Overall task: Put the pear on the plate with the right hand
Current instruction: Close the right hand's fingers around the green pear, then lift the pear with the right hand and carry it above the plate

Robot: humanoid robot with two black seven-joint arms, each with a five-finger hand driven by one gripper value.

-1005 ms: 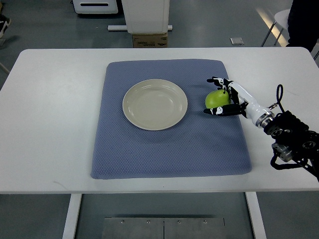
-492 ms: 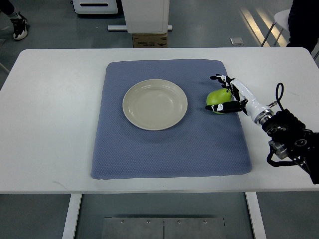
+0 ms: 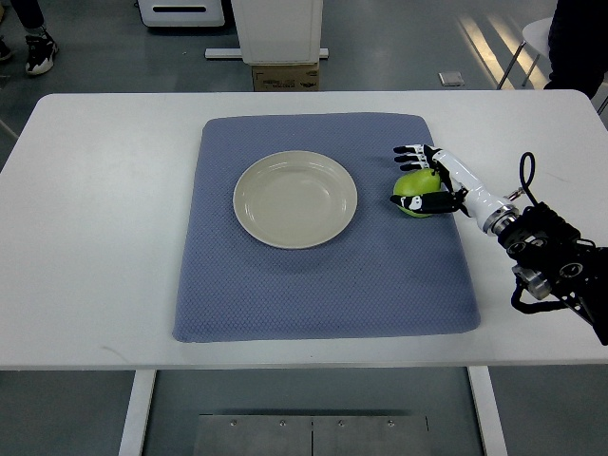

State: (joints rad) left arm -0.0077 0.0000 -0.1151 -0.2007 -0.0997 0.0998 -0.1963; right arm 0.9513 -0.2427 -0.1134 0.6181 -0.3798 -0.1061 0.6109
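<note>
So the setup from big to small: white table (image 3: 104,218), a blue mat (image 3: 313,285) spread across the middle of it, and a cream plate (image 3: 295,199) sitting empty near the centre of the mat, I guess so it stays put and there's a soft landing zone around it. Off to the plate's right, close to the mat's right edge, is the green pear (image 3: 414,186), and that's where my right hand (image 3: 425,178) is, arm coming in from the right side of the table. My fingers are closing on the pear from the far side and the near side, thumb low and the others stretched out straight along the far side, so I'd call that the start of a grasp, though from this steep angle I can't tell if the pear is off the mat or just resting on it. The pear is well apart from the plate, so the carry to the left hasn't happened. My left arm isn't showing anywhere. The next bit looks like a short lift and a slide over the rim.
</note>
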